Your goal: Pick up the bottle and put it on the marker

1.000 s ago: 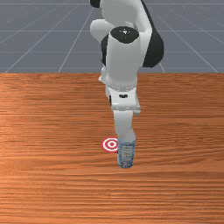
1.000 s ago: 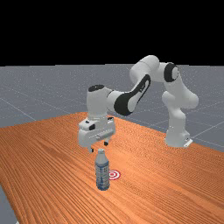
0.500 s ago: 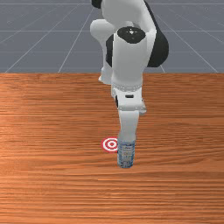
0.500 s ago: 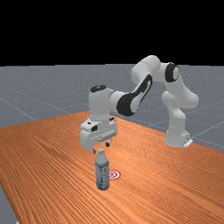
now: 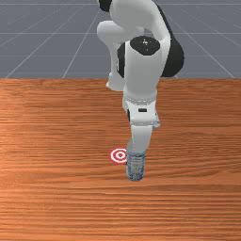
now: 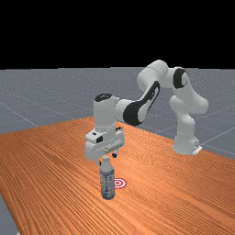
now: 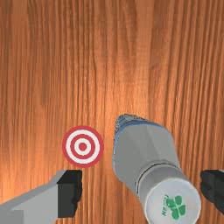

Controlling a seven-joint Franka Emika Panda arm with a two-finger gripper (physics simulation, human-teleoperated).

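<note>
In the far view my gripper is at the height of the bottle's cap, its fingers apart. The bottle, blue and grey-white, stands upright on the table. In the front view the hand hides the top of the bottle. My open gripper in the wrist view has the white cap between its fingers, nearer one of them, touching neither. The red and white ring marker lies flat beside the bottle, at the front view's left of it, partly covered there.
The wooden table extends around the bottle and marker. At the far view's right the arm's base stands on the table.
My hand has moved toward the front view's right and has come down, its fingertips lower around the bottle's cap. Bottle and marker are where they were.
</note>
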